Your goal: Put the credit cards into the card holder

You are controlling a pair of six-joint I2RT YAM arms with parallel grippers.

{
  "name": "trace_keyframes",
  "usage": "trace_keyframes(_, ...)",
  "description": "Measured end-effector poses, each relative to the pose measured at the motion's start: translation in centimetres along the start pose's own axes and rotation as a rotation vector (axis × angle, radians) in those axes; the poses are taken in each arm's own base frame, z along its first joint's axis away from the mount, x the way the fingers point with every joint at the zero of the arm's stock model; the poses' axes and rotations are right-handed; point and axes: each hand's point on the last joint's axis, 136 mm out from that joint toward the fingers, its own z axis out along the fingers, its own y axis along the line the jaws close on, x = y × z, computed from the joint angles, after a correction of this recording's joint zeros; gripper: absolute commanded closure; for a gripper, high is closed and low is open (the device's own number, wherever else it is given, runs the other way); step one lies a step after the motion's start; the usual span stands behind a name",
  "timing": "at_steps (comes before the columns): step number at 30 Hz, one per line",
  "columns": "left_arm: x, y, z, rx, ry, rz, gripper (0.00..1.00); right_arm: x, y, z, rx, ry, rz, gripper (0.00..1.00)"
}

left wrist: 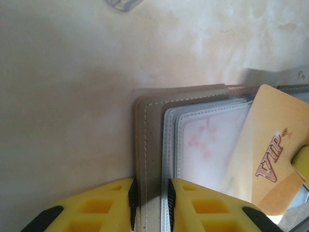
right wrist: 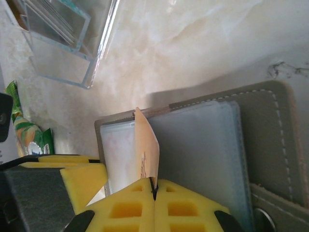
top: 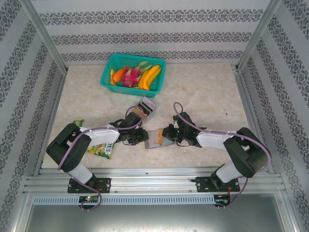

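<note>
Card holder edge pinched by left tool, right tool clamping tan VIP card

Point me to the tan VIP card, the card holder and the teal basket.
tan VIP card [left wrist: 273,116]: left wrist view, on its face above the lettering.
card holder [right wrist: 263,140]: right wrist view, on the grey stitched cover.
teal basket [top: 107,72]: top external view, on its left wall.
</note>
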Motion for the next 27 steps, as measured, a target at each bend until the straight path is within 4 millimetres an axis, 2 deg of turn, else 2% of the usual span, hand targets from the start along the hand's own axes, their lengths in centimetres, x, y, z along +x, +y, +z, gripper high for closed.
trace_keyframes(6, 0.0, 0.0, 0.0, -0.001, 0.000, 0.000, 0.73, -0.2, 0.1, -0.9, -0.040, 0.033, -0.042, 1.00)
trace_keyframes(11, -0.1, -0.1, 0.1, -0.001, 0.002, 0.003, 0.73, 0.4, -0.3, -1.2, -0.056, 0.092, -0.068, 1.00)
trace_keyframes(27, -0.1, -0.1, 0.1, -0.001, 0.002, 0.003, 0.73, 1.3, -0.7, -0.8, -0.076, 0.150, -0.085, 1.00)
